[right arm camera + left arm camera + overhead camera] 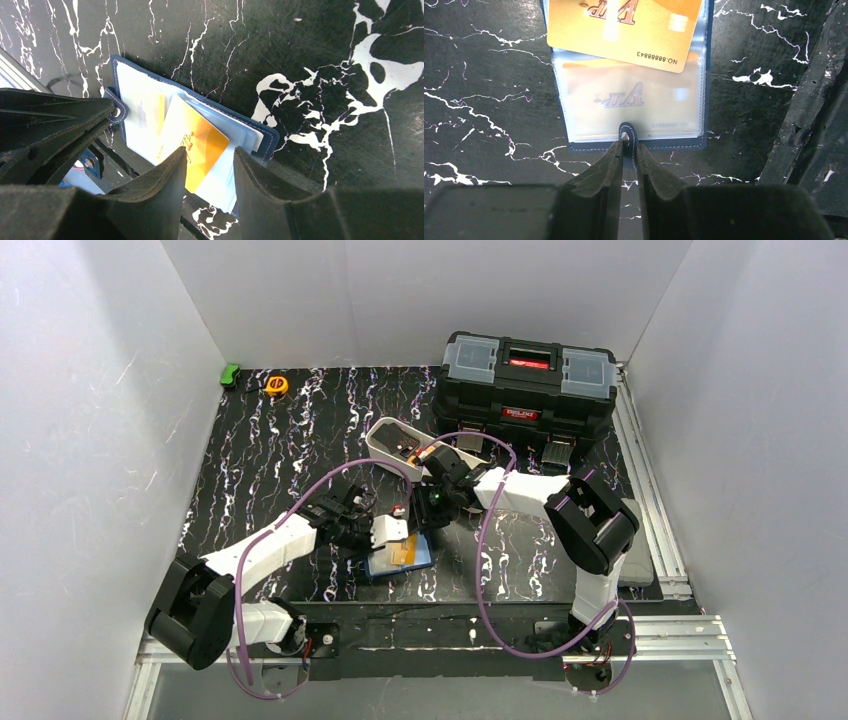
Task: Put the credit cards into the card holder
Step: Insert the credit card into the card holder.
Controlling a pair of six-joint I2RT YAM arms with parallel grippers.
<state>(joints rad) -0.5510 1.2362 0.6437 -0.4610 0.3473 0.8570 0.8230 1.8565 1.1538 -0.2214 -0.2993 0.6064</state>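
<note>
On marbled tabletop (484,75), left gripper (629,150) tight on navy snap tab (627,133), right gripper (210,152) agape over glossy orange card (196,134).

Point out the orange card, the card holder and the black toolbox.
orange card (624,32): left wrist view, middle of its face.
card holder (628,131): left wrist view, its snap tab.
black toolbox (520,390): top external view, front above the label.

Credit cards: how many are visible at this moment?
2. One orange card lies loose on top of the open holder. A second card is tucked inside it behind clear plastic, near the snap tab. Others may be hidden in further pockets.
</note>
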